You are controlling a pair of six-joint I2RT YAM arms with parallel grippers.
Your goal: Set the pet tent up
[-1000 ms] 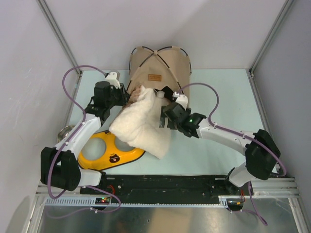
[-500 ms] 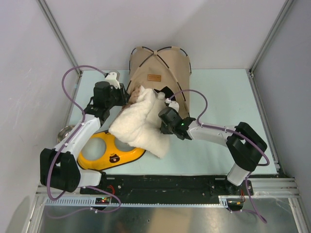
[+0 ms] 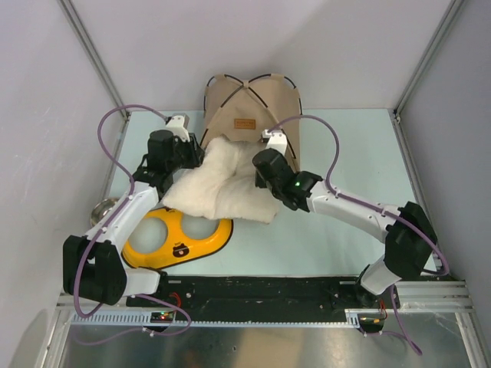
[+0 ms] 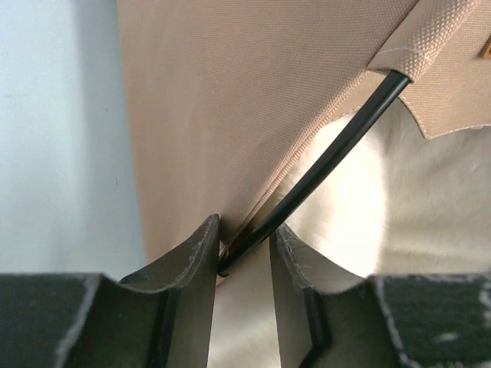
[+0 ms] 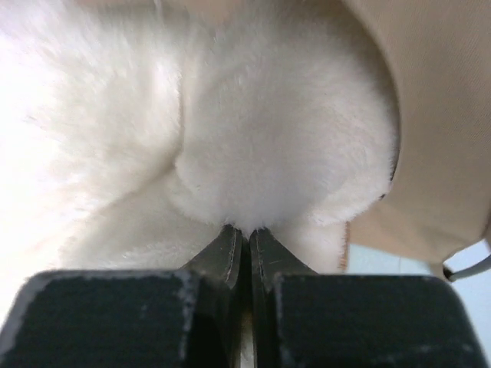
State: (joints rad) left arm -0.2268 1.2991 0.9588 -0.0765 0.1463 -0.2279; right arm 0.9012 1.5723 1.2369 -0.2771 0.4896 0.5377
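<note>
The tan pet tent (image 3: 249, 96) stands at the back of the table, black poles crossing at its top. My left gripper (image 3: 196, 155) is at its left front edge. In the left wrist view the left gripper (image 4: 244, 230) is part open around a black pole (image 4: 330, 153) and the fabric hem (image 4: 230, 100). A cream fluffy pillow (image 3: 219, 188) is creased and propped up, its far edge at the tent's mouth. My right gripper (image 3: 262, 164) is shut; in the right wrist view its tips (image 5: 245, 234) press against the pillow's fur (image 5: 268, 146), with tent fabric (image 5: 437, 115) to the right.
A yellow double-bowl feeder (image 3: 165, 241) lies at the near left, partly under the pillow. A metal bowl (image 3: 103, 207) sits by the left wall, behind the left arm. White enclosure walls close in the table on three sides.
The right gripper went from open to shut and moved back toward the tent. The pillow was lifted, still creased, and slid toward the tent's mouth. The left gripper stayed put.
</note>
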